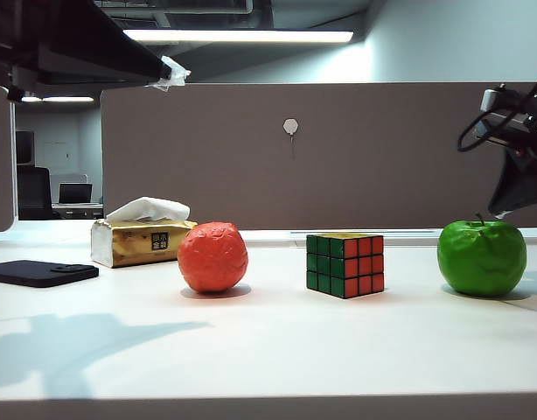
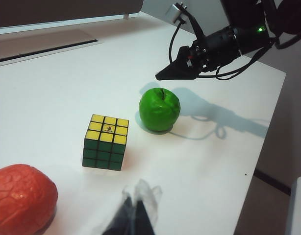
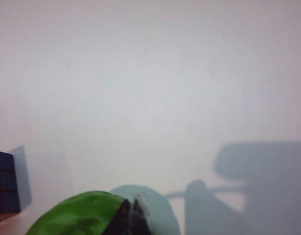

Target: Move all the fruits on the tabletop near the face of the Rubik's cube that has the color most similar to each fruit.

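Tabletop (image 1: 277, 350): broad bare white room toward its front edge. Rubik's cube (image 1: 345, 263) stood centre, orange (image 1: 212, 256) left, apple (image 1: 481, 256) right, directly beneath right gripper (image 3: 133, 215), fingers together, empty. Left gripper (image 2: 136, 215) raised, closed.

Toward nine o'clock on the bench (image 1: 277, 350): gold tissue box (image 1: 139, 241), white tissue (image 1: 149, 208) sticking up from its top. Farther toward nine, flat black pad (image 1: 41, 273). At twelve o'clock, brown partition (image 1: 338, 149) with small white hook (image 1: 290, 127).
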